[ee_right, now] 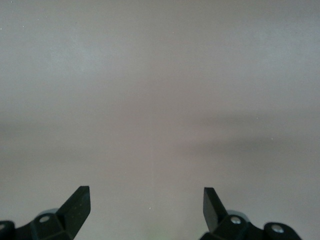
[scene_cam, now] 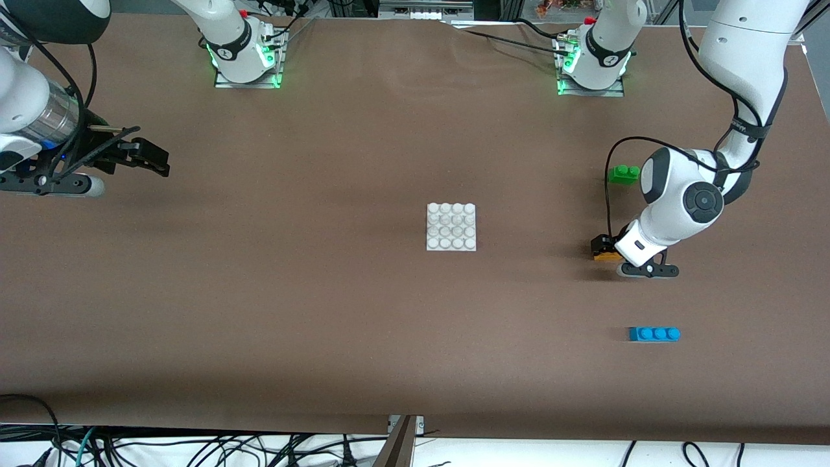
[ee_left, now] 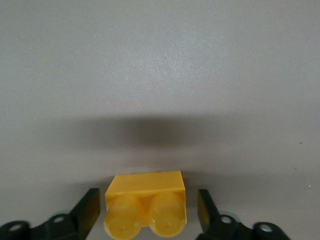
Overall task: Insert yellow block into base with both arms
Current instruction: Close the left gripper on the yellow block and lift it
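Note:
The yellow block [scene_cam: 608, 256] lies on the table toward the left arm's end, two studs showing in the left wrist view [ee_left: 146, 202]. My left gripper [scene_cam: 605, 249] is down at the table and open, one finger on each side of the block [ee_left: 148, 205], with a small gap on both sides. The white studded base [scene_cam: 451, 226] lies at the middle of the table with nothing on it. My right gripper [scene_cam: 154, 162] is open and empty above the table at the right arm's end; its wrist view [ee_right: 146, 200] shows only bare table.
A green two-stud brick [scene_cam: 624, 173] lies farther from the front camera than the yellow block, close to the left arm's wrist. A blue three-stud brick [scene_cam: 654, 334] lies nearer to the camera than the yellow block.

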Robot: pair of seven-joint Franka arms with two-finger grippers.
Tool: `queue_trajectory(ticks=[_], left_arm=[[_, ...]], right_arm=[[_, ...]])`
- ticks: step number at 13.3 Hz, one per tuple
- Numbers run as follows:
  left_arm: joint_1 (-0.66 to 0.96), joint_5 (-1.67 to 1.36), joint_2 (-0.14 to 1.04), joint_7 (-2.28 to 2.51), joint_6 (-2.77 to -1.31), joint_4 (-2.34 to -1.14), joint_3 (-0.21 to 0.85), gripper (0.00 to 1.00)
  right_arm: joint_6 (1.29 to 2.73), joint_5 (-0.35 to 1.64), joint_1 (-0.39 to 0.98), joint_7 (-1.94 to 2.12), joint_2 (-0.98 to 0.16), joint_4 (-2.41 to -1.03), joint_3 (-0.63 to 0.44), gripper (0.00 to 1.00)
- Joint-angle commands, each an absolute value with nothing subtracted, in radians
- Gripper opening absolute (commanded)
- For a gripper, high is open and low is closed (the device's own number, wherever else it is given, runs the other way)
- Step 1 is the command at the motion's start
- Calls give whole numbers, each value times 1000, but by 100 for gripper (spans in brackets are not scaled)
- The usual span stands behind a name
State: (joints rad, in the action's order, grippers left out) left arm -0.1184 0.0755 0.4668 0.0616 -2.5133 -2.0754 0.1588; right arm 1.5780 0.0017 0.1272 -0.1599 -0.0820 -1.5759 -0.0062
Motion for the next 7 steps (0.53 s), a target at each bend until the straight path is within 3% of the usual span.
queue_trajectory(ticks=[1, 6, 7], left_arm=[[-124, 100, 437, 78, -2508, -2094, 161, 73], [-124, 100, 426, 77, -2508, -2126, 163, 66], [-124, 100, 426, 77, -2508, -2126, 163, 60]], right_arm=[[1557, 0, 123, -170, -84, -1555, -2, 100], [1557, 0, 123, -170, -84, -1557, -2, 100], [1559, 0, 123, -170, -84, -1555, -2, 100]])
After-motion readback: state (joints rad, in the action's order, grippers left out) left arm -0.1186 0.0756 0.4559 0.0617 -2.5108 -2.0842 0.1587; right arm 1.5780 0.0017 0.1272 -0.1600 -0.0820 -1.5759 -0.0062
